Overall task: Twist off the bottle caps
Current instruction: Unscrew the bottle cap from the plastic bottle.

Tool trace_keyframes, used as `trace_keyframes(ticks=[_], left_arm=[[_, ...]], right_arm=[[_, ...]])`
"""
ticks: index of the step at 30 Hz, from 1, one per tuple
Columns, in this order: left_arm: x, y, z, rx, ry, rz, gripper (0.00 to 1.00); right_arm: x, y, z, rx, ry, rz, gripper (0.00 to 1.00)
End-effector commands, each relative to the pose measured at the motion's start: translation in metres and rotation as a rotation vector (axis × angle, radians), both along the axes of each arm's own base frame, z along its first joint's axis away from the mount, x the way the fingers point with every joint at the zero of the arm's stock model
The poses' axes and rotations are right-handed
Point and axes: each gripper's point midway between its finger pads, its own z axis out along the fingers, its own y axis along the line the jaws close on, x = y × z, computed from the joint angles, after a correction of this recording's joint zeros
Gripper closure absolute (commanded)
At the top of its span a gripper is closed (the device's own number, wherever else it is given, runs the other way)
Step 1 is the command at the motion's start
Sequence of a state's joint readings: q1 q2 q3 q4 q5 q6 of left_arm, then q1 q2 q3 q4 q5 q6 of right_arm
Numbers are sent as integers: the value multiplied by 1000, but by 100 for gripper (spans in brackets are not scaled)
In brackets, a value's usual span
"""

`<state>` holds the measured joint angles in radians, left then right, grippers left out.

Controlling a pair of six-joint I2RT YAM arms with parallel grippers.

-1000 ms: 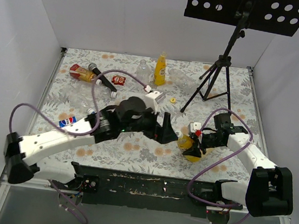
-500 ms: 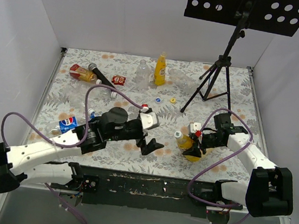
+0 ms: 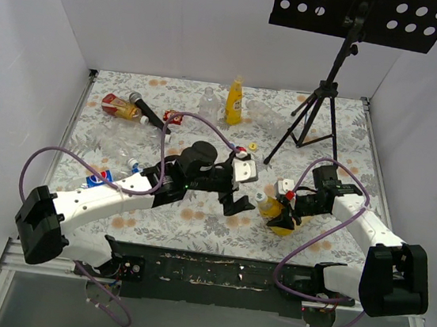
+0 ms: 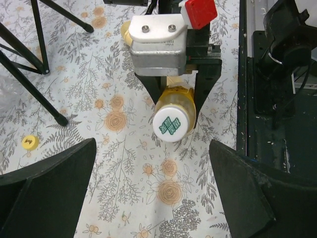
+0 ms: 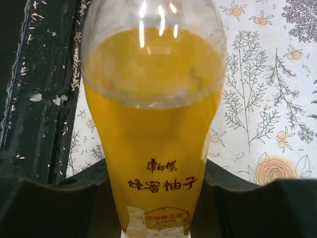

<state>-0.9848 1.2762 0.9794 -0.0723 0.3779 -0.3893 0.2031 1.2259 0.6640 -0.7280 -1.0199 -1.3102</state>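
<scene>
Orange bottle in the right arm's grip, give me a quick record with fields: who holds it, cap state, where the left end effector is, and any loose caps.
held bottle: orange bottle, lying sideways between the fingers of the right end effector
cap: white cap on the neck, facing the left wrist camera
left end effector: open, apart from the cap, aimed at it
loose caps: yellow cap on the floral table
other bottles: upright orange bottle at the back
</scene>
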Motion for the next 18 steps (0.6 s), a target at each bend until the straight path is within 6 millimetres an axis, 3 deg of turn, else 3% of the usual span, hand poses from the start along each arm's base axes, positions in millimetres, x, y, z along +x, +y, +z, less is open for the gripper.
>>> trace_keyframes(ticks=[1,9,16,18], left_arm=[[1,-14,26,-59,-34,-69,5],[-3,-27,13,-2,21,-153,35],[-6,-29,8,9,36,-175,46],[-6,-29,7,10,40,-178,55]], right_arm=[[7,9,24,79,-62,22,99],[6,9,23,76,-59,24,99],[7,9,23,76,-59,22,99],[7,9,23,77,-61,23,99]])
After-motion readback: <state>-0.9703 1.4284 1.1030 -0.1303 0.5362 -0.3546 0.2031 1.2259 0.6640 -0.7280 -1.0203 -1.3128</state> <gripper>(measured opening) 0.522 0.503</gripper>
